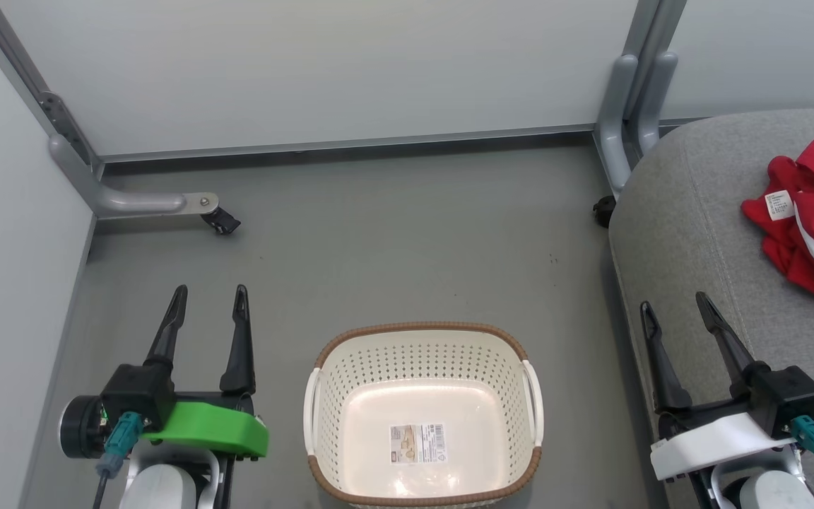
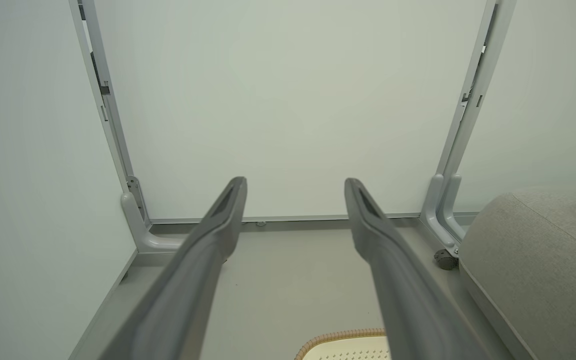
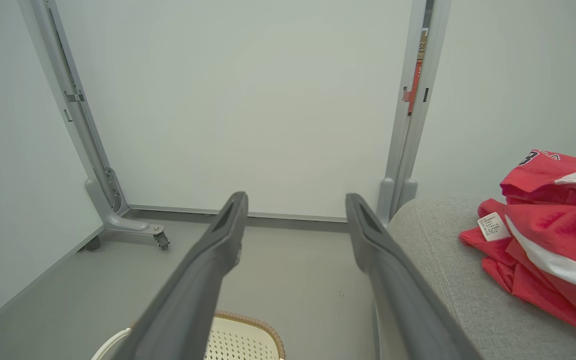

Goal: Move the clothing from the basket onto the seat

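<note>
The clothing (image 1: 813, 212), a crumpled heap of red fabric with white stripes and a small white label, lies on the seat (image 1: 689, 233), a broad grey cushion at the robot's right, with the heap's far side running out of the head view. The basket (image 1: 425, 331) stands near the seat on the grey floor (image 1: 379, 240), directly before the robot, and holds nothing but the sticker (image 1: 417, 443) on its bottom. On either side of it, the left gripper (image 1: 210, 290) and the right gripper (image 1: 673, 300) hang with jaws spread wide and nothing between them. The left is over bare floor, and the right is over the seat's near edge, apart from the heap. With the basket bare and the pile on the cushion, the job appears finished, though whether both garments are in the heap cannot be told.
</note>
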